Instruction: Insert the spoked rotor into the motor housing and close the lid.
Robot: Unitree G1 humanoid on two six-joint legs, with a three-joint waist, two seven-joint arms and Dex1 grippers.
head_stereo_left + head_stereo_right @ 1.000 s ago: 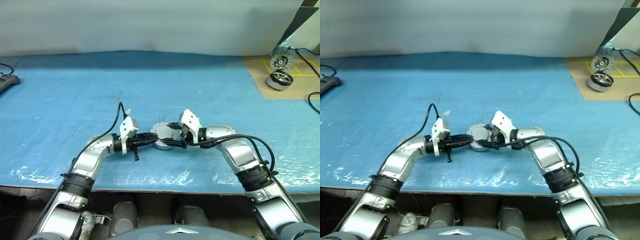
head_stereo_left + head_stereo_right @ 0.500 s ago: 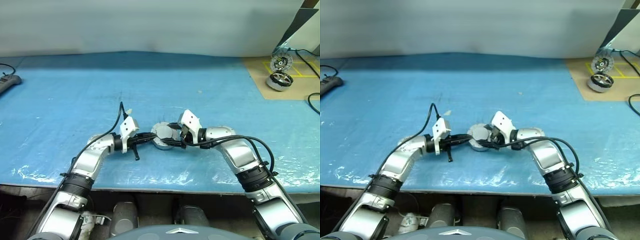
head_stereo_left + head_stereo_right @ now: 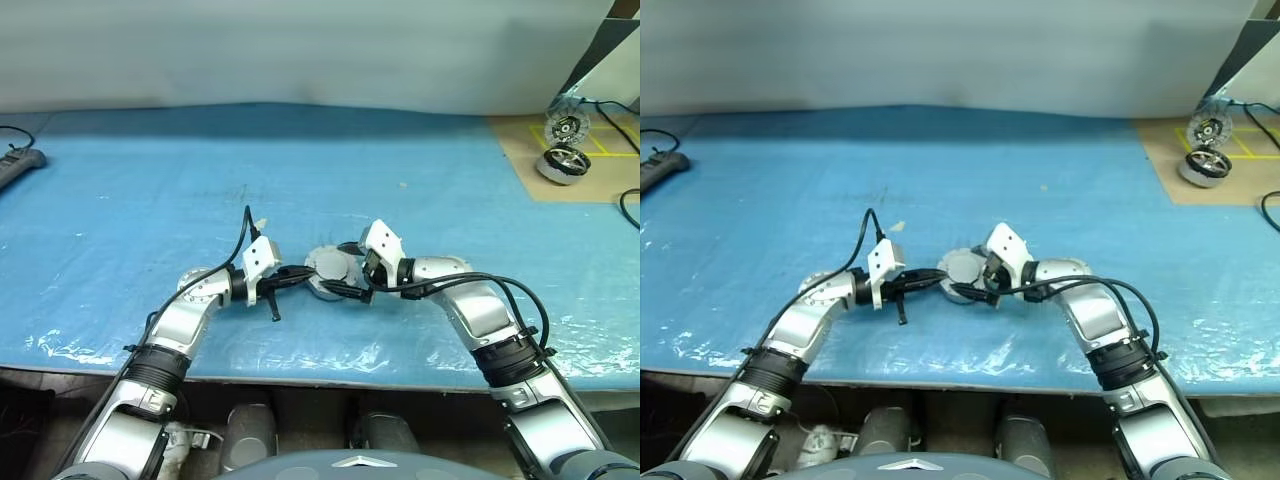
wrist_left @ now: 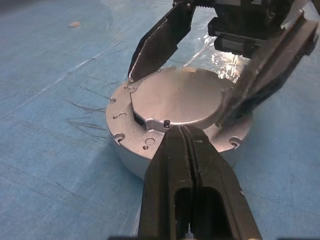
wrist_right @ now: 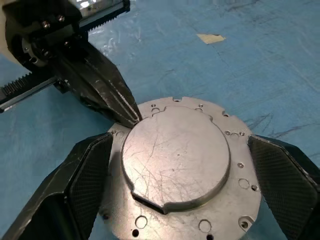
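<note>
The round silver motor housing [image 4: 131, 150] sits on the blue sheet between my two hands. Its lid [image 5: 175, 155] lies flat on top, plain grey face up. The spoked rotor is hidden. My left gripper [image 4: 186, 131] is shut, its tips resting against the lid's edge at the housing's rim. On the opposite side, my right gripper [image 5: 178, 140] is open, with one black finger [image 5: 85, 180] on each side of the housing and nothing clamped between them. In the left eye view both grippers meet at the housing [image 3: 324, 290].
The blue sheet [image 3: 400, 160] covers the table up to its front edge. A brown board [image 3: 525, 150] at the back right carries two wheel-like motor parts [image 3: 562, 162] and a black cable [image 3: 630, 205]. A power strip [image 3: 20, 165] lies at the far left.
My right gripper's fingers have spread wider around the housing. The left gripper has stayed shut at the rim, and neither hand has moved away.
</note>
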